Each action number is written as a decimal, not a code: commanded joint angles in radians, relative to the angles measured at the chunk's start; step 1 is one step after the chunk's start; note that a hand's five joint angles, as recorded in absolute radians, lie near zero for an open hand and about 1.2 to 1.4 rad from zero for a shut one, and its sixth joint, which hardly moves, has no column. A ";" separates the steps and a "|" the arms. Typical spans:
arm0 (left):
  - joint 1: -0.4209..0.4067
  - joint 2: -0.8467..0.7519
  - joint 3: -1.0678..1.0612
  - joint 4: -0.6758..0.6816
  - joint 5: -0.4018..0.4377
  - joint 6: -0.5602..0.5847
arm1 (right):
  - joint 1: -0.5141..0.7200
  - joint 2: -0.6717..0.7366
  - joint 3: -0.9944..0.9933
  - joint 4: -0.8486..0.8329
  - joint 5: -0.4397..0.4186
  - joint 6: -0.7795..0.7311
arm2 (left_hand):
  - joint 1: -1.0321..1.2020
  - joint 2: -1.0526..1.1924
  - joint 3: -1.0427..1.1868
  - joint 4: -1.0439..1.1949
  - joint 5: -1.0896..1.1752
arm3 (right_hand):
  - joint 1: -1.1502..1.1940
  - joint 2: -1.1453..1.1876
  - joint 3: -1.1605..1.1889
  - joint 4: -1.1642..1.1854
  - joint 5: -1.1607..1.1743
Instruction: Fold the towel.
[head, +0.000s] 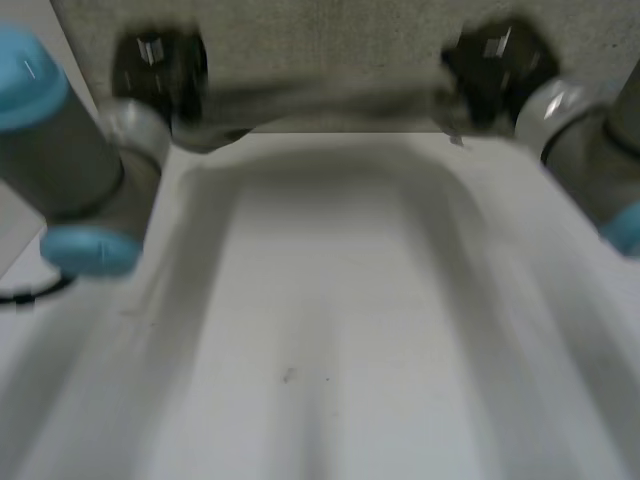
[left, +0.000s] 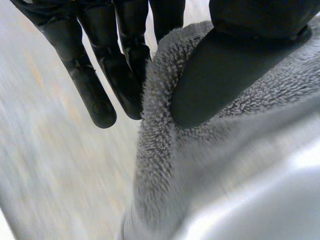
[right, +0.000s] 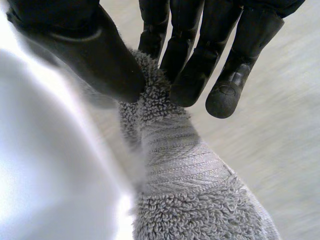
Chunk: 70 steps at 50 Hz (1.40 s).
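So the grey towel (head: 330, 50) is held up above the white table (head: 330, 330), stretched sideways between the two hands, one at each end of its near edge. That edge is off the table.

The left hand (head: 160, 70) has it in a pinch. In the left wrist view the thumb (left: 225, 75) presses flat onto the fluffy pile, and the fingers (left: 100, 85) are fairly straight and close together on the other side of the towel's edge, so the fold of cloth sits between thumb and fingers.

The right hand (head: 495, 70) does much the same. In its wrist view the thumb (right: 100, 55) and the fingers (right: 195, 65) close on a bunched corner, and the rest of the towel, woven band included, trails away from the fingertips.

Further out, the left arm (head: 70, 170) and right arm (head: 600, 160) come in from either side, and the near part of the table is bare white
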 joint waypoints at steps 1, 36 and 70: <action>0.007 -0.010 -0.360 0.002 0.002 0.008 | 0.001 0.060 0.273 0.105 -0.062 -0.107 | 0.205 0.179 0.179 0.178 0.205 | 0.075 0.079 0.062 0.054 0.053; 0.004 0.207 -0.707 0.010 0.005 0.004 | -0.250 -0.163 0.730 0.049 -0.138 0.194 | 0.205 0.179 0.179 0.178 0.205 | -1.048 -1.045 -1.061 -1.069 -1.071; 0.013 0.171 -0.481 0.008 0.012 -0.004 | -0.270 -0.272 1.112 -0.361 -0.182 0.206 | 0.205 0.179 0.179 0.178 0.205 | -0.989 -0.986 -1.003 -1.010 -1.012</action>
